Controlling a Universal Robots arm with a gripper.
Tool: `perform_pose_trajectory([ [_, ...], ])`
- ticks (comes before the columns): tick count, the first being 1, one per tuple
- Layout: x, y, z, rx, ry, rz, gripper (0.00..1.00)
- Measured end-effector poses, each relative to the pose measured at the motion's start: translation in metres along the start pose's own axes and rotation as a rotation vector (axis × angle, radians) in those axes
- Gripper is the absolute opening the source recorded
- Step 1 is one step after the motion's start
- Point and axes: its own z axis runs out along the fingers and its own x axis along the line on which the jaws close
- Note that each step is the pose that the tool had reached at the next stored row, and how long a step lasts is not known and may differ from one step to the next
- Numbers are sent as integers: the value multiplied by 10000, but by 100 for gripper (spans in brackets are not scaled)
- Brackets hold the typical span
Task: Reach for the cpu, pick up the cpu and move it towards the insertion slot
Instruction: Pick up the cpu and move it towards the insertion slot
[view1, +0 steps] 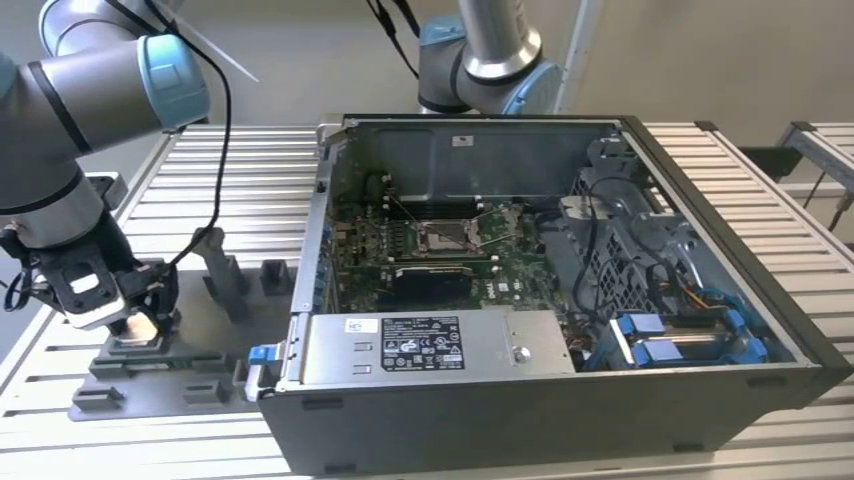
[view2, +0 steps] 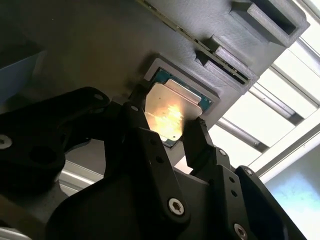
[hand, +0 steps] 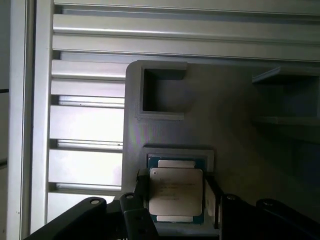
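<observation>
Exterior view, left to right: claw (view1: 134, 322) low over the grey fixture (view1: 167, 365) on the ribbed tabletop (view1: 240, 170); open computer case (view1: 561, 400) with the insertion slot (view1: 443, 236) on its green board, well apart from the claw. Both wrist views: cpu (hand: 176, 192) seated in the fixture's square recess, black fingers (hand: 141, 190) closed in, one flanking each side; contact with its edges cannot be told.

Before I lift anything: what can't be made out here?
First wrist view: the gripper covers one edge of the cpu.
Second wrist view: glare washes out the cpu's top.
Exterior view: the gripper hides part of the cpu; contacts in the insertion slot are too small to see.
</observation>
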Motion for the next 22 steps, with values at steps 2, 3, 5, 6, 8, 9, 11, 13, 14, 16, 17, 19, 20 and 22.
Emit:
perform_pose_trajectory([
  [2,0,0,1,0,0,0,0],
  [3,0,0,1,0,-1,0,0],
  [5,-1,1,-30,12,0,-1,0],
  [6,-1,2,-66,21,6,-2,0],
  [8,-1,6,-149,28,6,-2,0],
  [9,-1,7,-195,32,9,-2,0],
  [11,-1,11,-287,33,8,-4,0],
  [13,-1,14,-380,33,9,-7,0],
  [14,-1,16,-421,33,8,-7,0],
  [16,-1,19,-515,33,8,-7,0],
  [17,-1,21,-561,32,7,-7,0],
  [19,-2,24,-651,33,8,-7,0],
  [20,-2,26,-696,33,8,-7,0],
  [22,-3,29,-787,33,8,-9,0],
])
